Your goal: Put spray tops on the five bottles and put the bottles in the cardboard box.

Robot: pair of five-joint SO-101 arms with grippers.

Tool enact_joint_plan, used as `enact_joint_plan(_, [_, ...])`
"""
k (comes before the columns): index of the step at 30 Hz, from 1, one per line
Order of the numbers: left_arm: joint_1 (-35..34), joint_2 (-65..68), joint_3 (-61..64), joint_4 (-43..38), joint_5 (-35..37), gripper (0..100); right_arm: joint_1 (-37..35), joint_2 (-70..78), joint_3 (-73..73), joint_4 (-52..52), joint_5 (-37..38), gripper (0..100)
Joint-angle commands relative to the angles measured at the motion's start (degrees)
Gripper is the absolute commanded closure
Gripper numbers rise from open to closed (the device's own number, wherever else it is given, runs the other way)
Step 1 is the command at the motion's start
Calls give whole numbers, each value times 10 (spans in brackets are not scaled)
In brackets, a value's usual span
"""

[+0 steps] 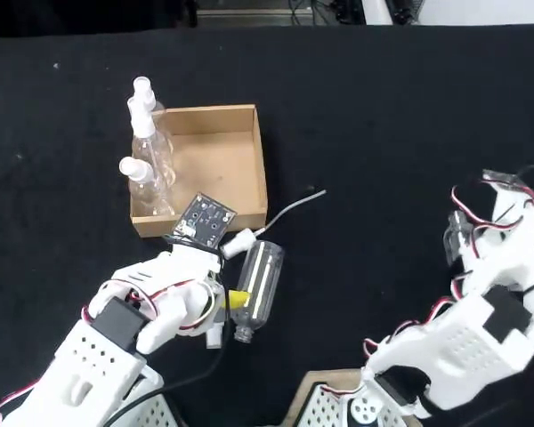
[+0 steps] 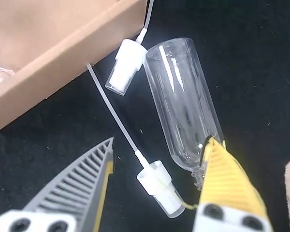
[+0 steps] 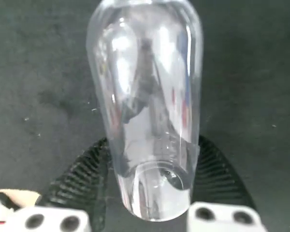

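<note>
The cardboard box [image 1: 218,165] sits just beyond the left claw [image 2: 159,145], with capped bottles [image 1: 151,142] standing along one wall. The left claw is spread wide and grips nothing. One spray top [image 2: 157,186] lies between its jaws, and an open bottle [image 2: 183,101] lies touching its yellow finger [image 2: 227,183]. Another spray top [image 2: 125,65] lies by that bottle's base. The right claw [image 3: 152,145] is closed around a second bottle [image 3: 147,96].

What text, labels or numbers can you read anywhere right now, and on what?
No readable text.
cardboard box: plain, no print.
lying bottle and held bottle: clear, no labels.
circuit board: tiny marks, too small to read.
</note>
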Motion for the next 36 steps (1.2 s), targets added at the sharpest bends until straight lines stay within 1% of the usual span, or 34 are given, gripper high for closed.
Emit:
enact_joint_plan(1, [-4,1,-3,-9,-3,729,10,-2,-4,-13,-4,751])
enact_joint_plan(3, [-4,1,1,-9,-3,729,5,-8,-4,-13,4,688])
enact_joint_plan(4, [-4,1,3,-9,-3,729,-1,-13,-4,-11,16,678])
enact_joint_plan(8, [-4,1,5,-9,-3,729,-16,-44,-16,33,64,678])
enact_joint_plan(11, [-4,1,5,-9,-3,729,-25,-62,-52,49,81,678])
enact_joint_plan(13, [-4,1,5,-9,-3,729,-26,-62,-77,51,74,678])
enact_joint_plan(14, [-4,1,5,-9,-3,729,-30,-59,-87,51,59,678])
enact_joint_plan(17, [-4,1,5,-9,-3,729,-40,-38,-106,51,-15,678])
enact_joint_plan(19, [-4,1,5,-9,-3,729,-59,-21,-120,51,-47,691])
enact_joint_plan(25, [-4,1,6,-9,-3,729,-109,32,-161,52,-69,708])
enact_joint_plan(28, [-4,1,6,-9,-3,729,-111,63,-182,52,-85,707])
enact_joint_plan(36, [-4,1,6,-9,-3,729,-92,138,-246,51,-84,710])
